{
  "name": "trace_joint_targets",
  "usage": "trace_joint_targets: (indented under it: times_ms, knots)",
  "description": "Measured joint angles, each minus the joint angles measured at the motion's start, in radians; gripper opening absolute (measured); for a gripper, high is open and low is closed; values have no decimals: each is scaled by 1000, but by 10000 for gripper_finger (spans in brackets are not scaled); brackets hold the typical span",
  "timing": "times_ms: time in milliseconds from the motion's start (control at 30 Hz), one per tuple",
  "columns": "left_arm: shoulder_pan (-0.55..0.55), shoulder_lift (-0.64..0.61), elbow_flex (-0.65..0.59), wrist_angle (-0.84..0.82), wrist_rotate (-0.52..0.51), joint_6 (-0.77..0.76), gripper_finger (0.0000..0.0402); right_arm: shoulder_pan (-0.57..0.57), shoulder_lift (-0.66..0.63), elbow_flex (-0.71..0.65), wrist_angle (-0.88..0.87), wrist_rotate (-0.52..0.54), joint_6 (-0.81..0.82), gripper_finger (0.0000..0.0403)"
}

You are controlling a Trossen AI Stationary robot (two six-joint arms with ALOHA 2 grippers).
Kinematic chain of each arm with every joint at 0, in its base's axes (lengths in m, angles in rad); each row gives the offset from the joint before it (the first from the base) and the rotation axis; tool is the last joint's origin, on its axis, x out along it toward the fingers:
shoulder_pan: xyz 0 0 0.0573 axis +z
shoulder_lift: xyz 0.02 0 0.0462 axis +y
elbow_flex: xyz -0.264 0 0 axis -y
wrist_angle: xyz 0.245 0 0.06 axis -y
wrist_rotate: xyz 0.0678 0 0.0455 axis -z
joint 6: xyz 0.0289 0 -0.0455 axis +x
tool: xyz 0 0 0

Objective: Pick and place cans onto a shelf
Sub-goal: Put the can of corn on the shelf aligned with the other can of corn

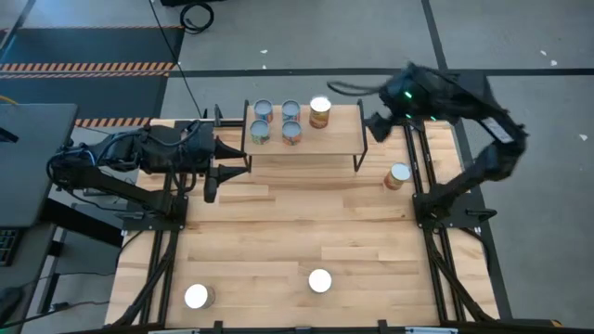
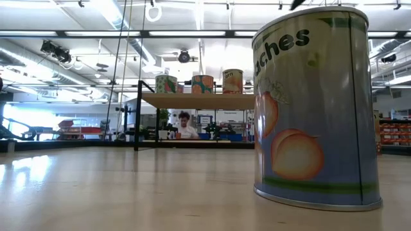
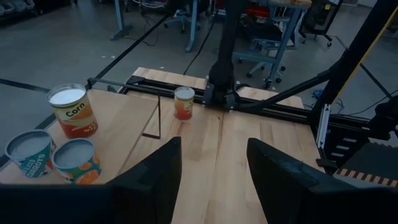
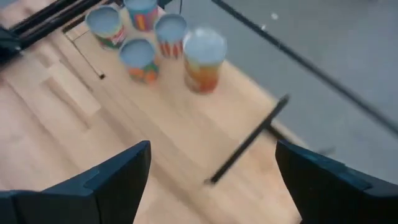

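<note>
Wood slat tabletop (image 1: 278, 232), pale and glossy, fills my high view; grey concrete floor around it, hazard-striped mat at far left.

Left to right: left gripper (image 1: 239, 161) sits at the left end of the shelf (image 1: 302, 147), fingers (image 3: 155, 177) parted, moderate gap, nothing between them. On the shelf I count five cans: a block of four grey-lidded cans (image 1: 277, 122) at its left part, and a corn can (image 1: 320, 111) with a bright white lid just beside them. The wrist view reads "Corn" on its label. Right gripper (image 1: 379, 124) hangs just off the shelf's right end, fingers (image 4: 118, 177) spread wide, empty.

One can (image 1: 399, 175) stands on the table right of the shelf, near the right rail. Two white-lidded cans sit near the front edge: one front-left (image 1: 196, 296), one front-centre (image 1: 319, 280), a peaches can that looms large in the low view.

Room behind: open workshop, ceiling strip lights, benches, racks, and a person (image 2: 187, 126) seated well beyond the shelf.
</note>
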Motion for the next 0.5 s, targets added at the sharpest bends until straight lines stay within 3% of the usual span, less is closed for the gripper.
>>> trace_joint_targets:
  times_ms: [167, 333, 500]
  knots:
    - [0, 0, 0, 0, 0, 0, 188, 56, -215, -360, 13, 45, 247, 361]
    - [0, 0, 0, 0, 0, -10, 188, 43, -410, -769, 25, 65, 431, 370]
    - [0, 0, 0, 0, 0, -21, 188, -14, -516, -1061, 165, 70, 483, 372]
